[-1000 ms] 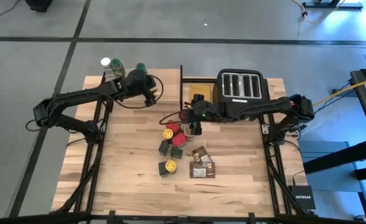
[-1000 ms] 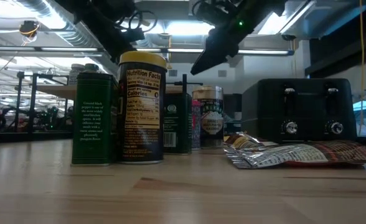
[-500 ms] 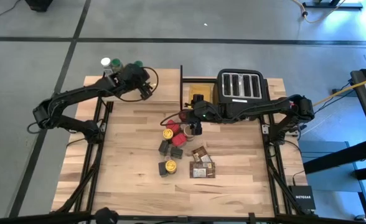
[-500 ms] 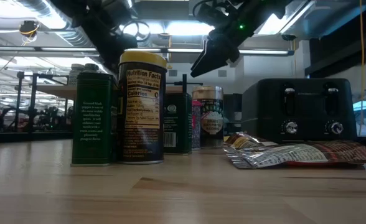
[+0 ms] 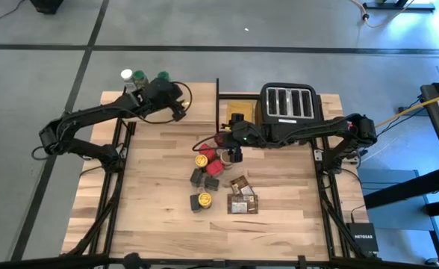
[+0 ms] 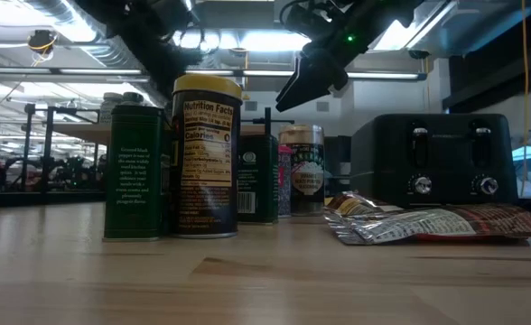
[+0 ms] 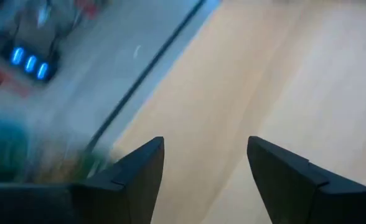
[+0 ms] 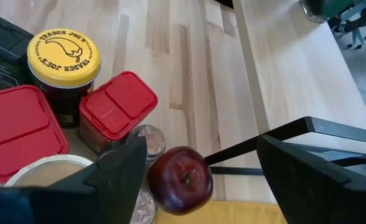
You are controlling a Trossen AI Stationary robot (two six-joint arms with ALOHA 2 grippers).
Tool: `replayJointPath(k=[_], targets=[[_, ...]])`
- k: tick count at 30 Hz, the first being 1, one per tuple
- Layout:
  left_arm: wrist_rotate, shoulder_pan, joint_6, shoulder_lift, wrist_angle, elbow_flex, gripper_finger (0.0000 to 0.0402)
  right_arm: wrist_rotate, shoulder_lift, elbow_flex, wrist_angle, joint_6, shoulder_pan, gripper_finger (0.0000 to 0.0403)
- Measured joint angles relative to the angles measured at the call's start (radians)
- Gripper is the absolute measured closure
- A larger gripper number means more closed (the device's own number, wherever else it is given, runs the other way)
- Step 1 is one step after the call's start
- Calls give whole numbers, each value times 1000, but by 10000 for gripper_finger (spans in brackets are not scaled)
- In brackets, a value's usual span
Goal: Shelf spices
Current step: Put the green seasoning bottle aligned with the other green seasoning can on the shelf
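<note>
High view: your left gripper (image 5: 176,107) hung open and empty over the shelf (image 5: 193,104) at eleven o'clock, beside three jars (image 5: 139,77) already standing there. Your right gripper (image 5: 236,155), fingers spread, hovered over the spice cluster (image 5: 204,178) mid-worktop (image 5: 152,202); next, I judge, a descent onto one red-lidded jar (image 8: 117,109).

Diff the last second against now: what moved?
The left tool swung back toward the shelf's far-left corner, ending near the green-lidded jar and white-lidded jar; it is open and empty. It took hold of nothing and let go of nothing. The right tool stayed open above the spice cluster. The spices, packets and toaster did not shift.
</note>
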Motion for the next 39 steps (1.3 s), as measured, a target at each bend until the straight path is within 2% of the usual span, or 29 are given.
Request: replayJointPath(k=[2, 6, 10, 15, 21, 25, 33, 39], targets=[[39, -12, 25, -1, 85, 0, 176, 0, 0, 0, 1, 0, 0, 94], [42, -13, 100, 22, 249, 1, 176, 0, 0, 0, 13, 0, 0, 94], [16, -13, 192, 72, 298, 68, 176, 0, 0, 0, 20, 2, 0, 94], [-89, -8, 265, 164, 269, 150, 176, 0, 0, 0, 42, 11, 0, 94], [-295, 1, 387, 247, 271, 154, 176, 0, 0, 0, 42, 10, 0, 94], [-387, 2, 405, 268, 263, 155, 176, 0, 0, 0, 42, 4, 0, 94], [-462, 21, 393, 269, 176, 153, 176, -1, 0, 0, 42, 3, 0, 94], [-469, 26, 356, 268, 117, 152, 176, -1, 0, 0, 41, 4, 0, 94]])
